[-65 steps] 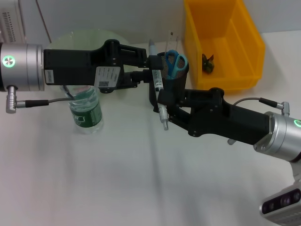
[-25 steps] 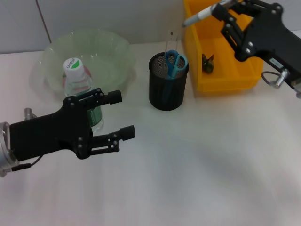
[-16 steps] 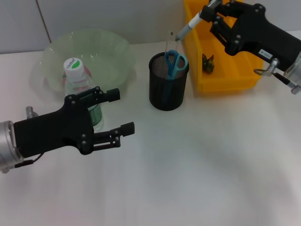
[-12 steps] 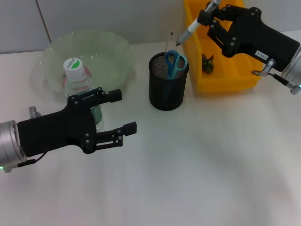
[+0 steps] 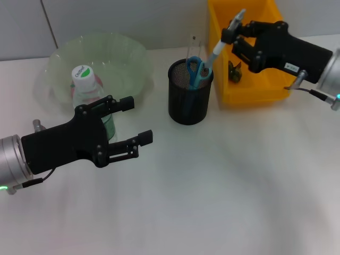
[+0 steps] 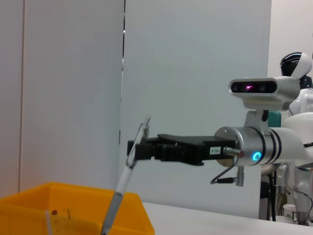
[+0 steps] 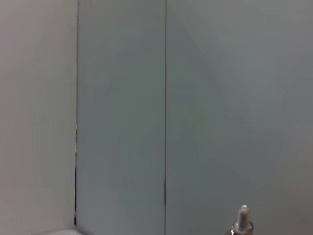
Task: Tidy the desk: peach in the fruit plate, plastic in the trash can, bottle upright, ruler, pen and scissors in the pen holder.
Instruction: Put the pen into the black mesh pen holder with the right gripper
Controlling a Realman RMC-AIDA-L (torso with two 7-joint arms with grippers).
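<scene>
My right gripper (image 5: pixel 229 36) is shut on a grey-white pen (image 5: pixel 218 47), held tilted, its tip at the rim of the black mesh pen holder (image 5: pixel 188 103). Blue scissors (image 5: pixel 195 71) and a clear ruler (image 5: pixel 190 45) stand in the holder. The left wrist view also shows the pen (image 6: pixel 124 191) and the right gripper (image 6: pixel 139 147). My left gripper (image 5: pixel 137 120) is open and empty, low on the left beside the upright bottle (image 5: pixel 87 93). The green fruit plate (image 5: pixel 114 53) is behind the bottle. Crumpled plastic (image 5: pixel 235 70) lies in the yellow bin (image 5: pixel 252 87). The peach is hidden behind the bottle.
The yellow bin stands close to the right of the pen holder, under my right arm. The wall runs along the table's far edge. The right wrist view shows only wall panels and a metal connector tip (image 7: pixel 243 220).
My left gripper has let go of the pen and drawn back to the left, open. My right gripper lifted the pen above the bin, then lowered its tip to the pen holder's rim.
</scene>
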